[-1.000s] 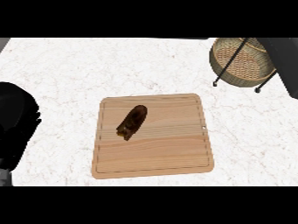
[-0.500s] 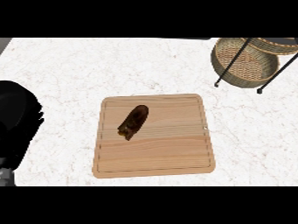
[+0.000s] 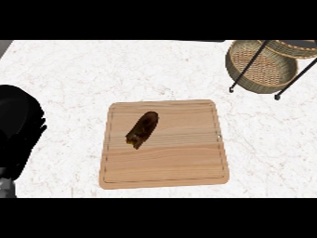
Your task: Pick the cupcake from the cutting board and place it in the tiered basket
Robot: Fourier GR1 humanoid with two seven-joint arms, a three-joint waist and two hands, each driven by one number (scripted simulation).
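Cupcake (image 3: 142, 129): lying on the cutting board (image 3: 181, 158), left of its middle.
Left hand (image 3: 6, 135): left of the cutting board, fingers unclear.
Advice: approach from above, close around the cupcake.

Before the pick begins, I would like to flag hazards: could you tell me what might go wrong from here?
1. The cupcake lies on its side on the cutting board, so a grasp could roll or squash it.
2. The tiered basket sits at the far right corner, partly out of view, with dark frame legs crossing its opening; the carry could snag on them.
3. Only the left hand shows, at the left edge, on the far side from the basket.
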